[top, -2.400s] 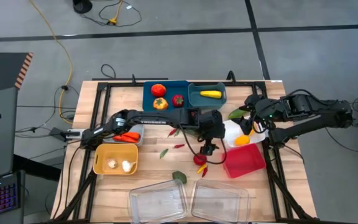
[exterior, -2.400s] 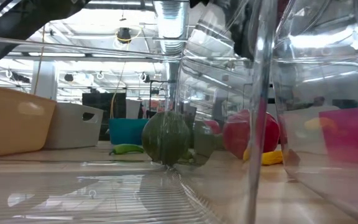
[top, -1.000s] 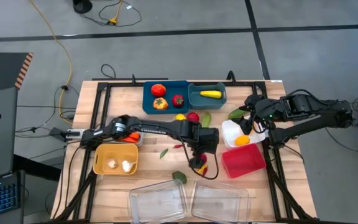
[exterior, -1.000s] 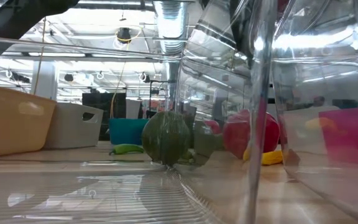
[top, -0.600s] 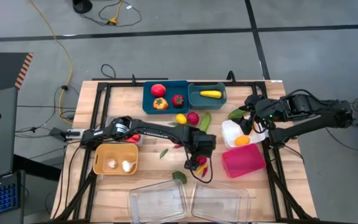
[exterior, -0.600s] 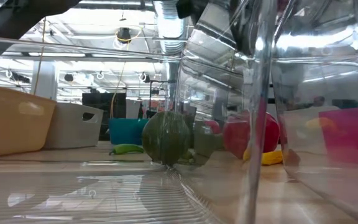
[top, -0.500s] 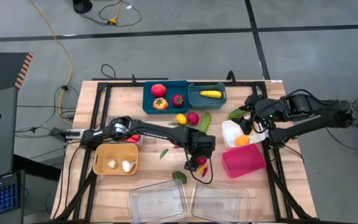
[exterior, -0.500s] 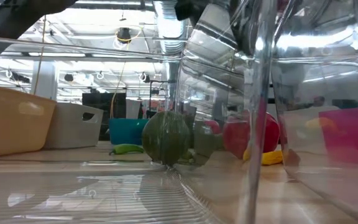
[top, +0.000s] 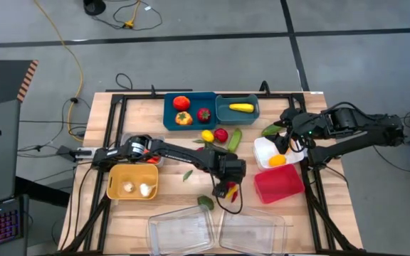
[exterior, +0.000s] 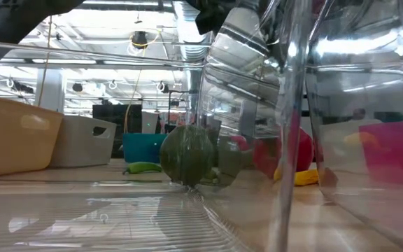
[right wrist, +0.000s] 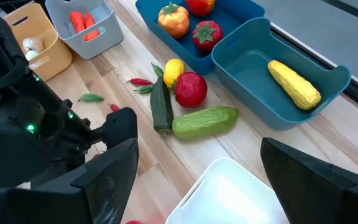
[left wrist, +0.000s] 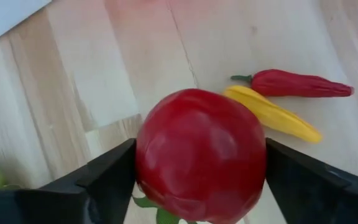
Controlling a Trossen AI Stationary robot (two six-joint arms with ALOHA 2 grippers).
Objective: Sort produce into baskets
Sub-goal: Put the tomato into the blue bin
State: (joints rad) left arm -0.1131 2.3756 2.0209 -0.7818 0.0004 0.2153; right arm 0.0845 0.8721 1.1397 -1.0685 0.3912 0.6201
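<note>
Partly sorted: several pieces binned, others loose near the teal bin (top: 189, 110). Left gripper (left wrist: 197, 186) seemingly clamped on a red fruit (left wrist: 201, 152), left of the red bin (top: 279, 183). Right gripper (right wrist: 197, 180) spread, empty.

Past the right gripper (right wrist: 197, 180), whose dark fingers (right wrist: 114, 177) stand wide apart, a white bin (right wrist: 229, 193) lies nearest on the table (right wrist: 135, 59). Just beyond it rest a pale green cucumber (right wrist: 205, 121), a dark zucchini (right wrist: 161, 107), a red fruit (right wrist: 191, 89) and a lemon (right wrist: 174, 70). Farther off, a teal bin (right wrist: 291, 106) holds yellow corn (right wrist: 294, 83).
</note>
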